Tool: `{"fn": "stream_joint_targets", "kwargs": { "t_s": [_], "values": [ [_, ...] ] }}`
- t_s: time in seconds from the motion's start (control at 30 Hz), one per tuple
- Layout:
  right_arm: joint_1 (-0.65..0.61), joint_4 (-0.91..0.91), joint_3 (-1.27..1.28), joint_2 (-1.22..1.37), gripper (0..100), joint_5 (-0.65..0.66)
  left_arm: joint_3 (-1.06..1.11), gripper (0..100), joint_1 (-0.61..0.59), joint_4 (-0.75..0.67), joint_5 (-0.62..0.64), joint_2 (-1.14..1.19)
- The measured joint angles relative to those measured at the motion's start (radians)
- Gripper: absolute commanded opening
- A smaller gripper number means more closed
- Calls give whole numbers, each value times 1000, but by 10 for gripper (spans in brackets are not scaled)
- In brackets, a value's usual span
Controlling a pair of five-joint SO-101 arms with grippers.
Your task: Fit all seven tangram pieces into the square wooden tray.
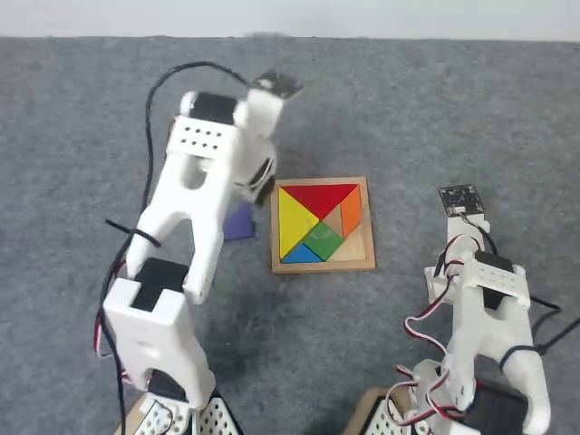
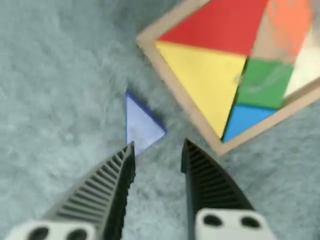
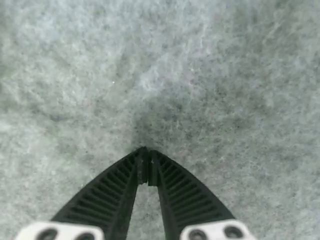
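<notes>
The left arm (image 1: 195, 208) hangs over a violet triangle (image 2: 141, 125) lying flat on the grey, felt-covered counter (image 1: 435, 118), just beside the square wooden tray (image 1: 322, 265) and outside it. Its jaws stand moderately parted and empty, one tip at the triangle's near corner. In the tray sit a red triangle (image 1: 317, 197), a yellow triangle (image 1: 293, 222), an orange piece (image 1: 352, 213), a green square (image 1: 322, 240) and a blue triangle (image 1: 302, 254). The right arm (image 1: 480, 308) is folded well apart from the tray, jaws pressed together on nothing.
</notes>
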Motion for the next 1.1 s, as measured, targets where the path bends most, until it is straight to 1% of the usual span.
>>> {"fn": "stream_joint_targets", "kwargs": {
  "t_s": [0.2,0.37,0.53,0.67,0.87,0.97,1.1],
  "values": [
    [0,0,0,0,7,0,284,163,-6,-204,-75,0],
    [0,0,0,0,7,0,381,163,-29,-308,-91,0],
    [0,0,0,0,7,0,428,164,-75,-371,-114,0],
    [0,0,0,0,7,0,457,197,-109,-411,-138,0],
    [0,0,0,0,7,0,468,196,-109,-419,-138,0],
    [0,0,0,0,7,0,468,195,-109,-428,-163,3],
    [0,0,0,0,7,0,465,187,-114,-456,-170,61]
  ]
}}
